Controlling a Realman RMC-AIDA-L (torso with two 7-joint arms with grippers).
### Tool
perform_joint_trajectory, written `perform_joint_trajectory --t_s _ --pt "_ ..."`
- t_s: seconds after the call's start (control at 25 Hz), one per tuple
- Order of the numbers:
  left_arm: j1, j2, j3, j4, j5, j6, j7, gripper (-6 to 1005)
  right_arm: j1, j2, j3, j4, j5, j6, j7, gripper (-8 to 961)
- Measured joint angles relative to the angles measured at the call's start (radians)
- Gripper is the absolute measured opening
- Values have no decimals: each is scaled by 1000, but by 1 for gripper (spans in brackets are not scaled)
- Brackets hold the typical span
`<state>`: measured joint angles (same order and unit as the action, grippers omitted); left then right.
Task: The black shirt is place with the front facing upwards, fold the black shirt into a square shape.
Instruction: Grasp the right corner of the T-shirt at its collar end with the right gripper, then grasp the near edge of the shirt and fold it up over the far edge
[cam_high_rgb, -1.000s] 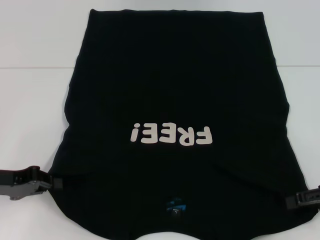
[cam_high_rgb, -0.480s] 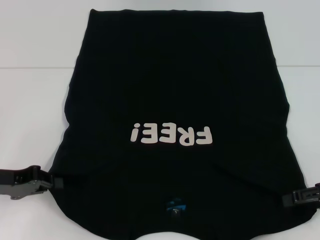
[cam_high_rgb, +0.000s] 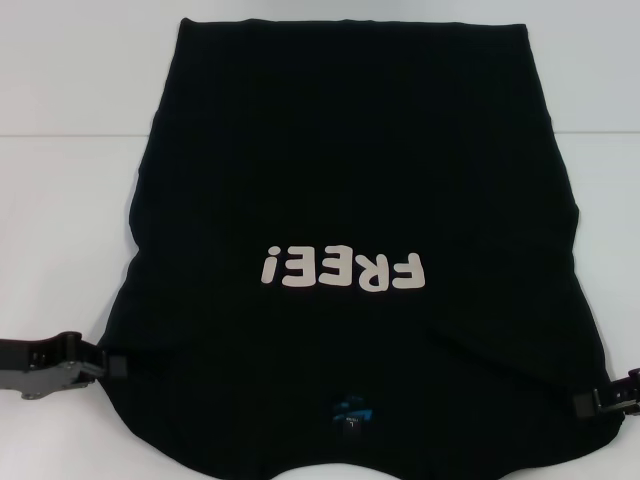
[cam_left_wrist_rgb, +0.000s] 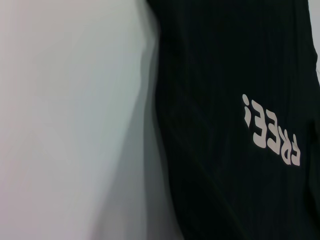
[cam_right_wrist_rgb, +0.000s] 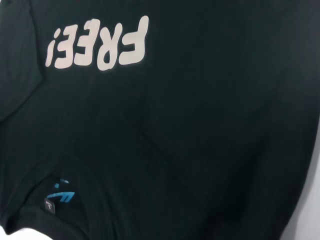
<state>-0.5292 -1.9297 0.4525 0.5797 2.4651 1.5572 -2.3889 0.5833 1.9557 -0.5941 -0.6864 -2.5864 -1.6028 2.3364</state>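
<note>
So the black shirt (cam_high_rgb: 350, 200) is spread flat on the white table (cam_high_rgb: 60, 200), print side up, collar end nearest the robot, long axis running straight away from it. The left gripper (cam_high_rgb: 112, 364) sits right at the shirt's near-left edge, and the right gripper (cam_high_rgb: 585, 403) mirrors it at the near-right edge. Can't tell if either one is actually pinching cloth. Both look equally close, so I'd guess a two-arm fold.
</note>
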Motion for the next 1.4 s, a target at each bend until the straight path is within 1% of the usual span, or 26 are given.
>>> perform_joint_trajectory --t_s 0.32,0.52,0.76,0.88,1.08,1.2,1.28,1.4 --pt "-5 -1 3 -1 0 3 6 32 5 -2 -15 -1 0 5 6 368" --pt "-6 -1 4 -2 0 3 7 32 7 -2 -27 -1 0 5 6 158" --pt "-5 -2 1 -2 -1 4 7 32 12 -7 -28 -1 0 -4 0 32" --pt "-5 1 1 -2 -2 18 11 32 17 -18 -28 -1 1 -28 -11 31" --pt "-2 11 1 -4 -3 68 21 32 22 -55 -25 -1 7 -113 -50 31" --pt "3 21 6 -7 10 116 26 32 22 -74 -23 -4 6 -177 -83 31" --pt "4 26 13 -12 25 149 32 33 19 -82 -28 -9 3 -216 -103 31" --pt "6 31 24 -16 67 230 39 33 12 -85 -46 -15 -6 -274 -140 31"
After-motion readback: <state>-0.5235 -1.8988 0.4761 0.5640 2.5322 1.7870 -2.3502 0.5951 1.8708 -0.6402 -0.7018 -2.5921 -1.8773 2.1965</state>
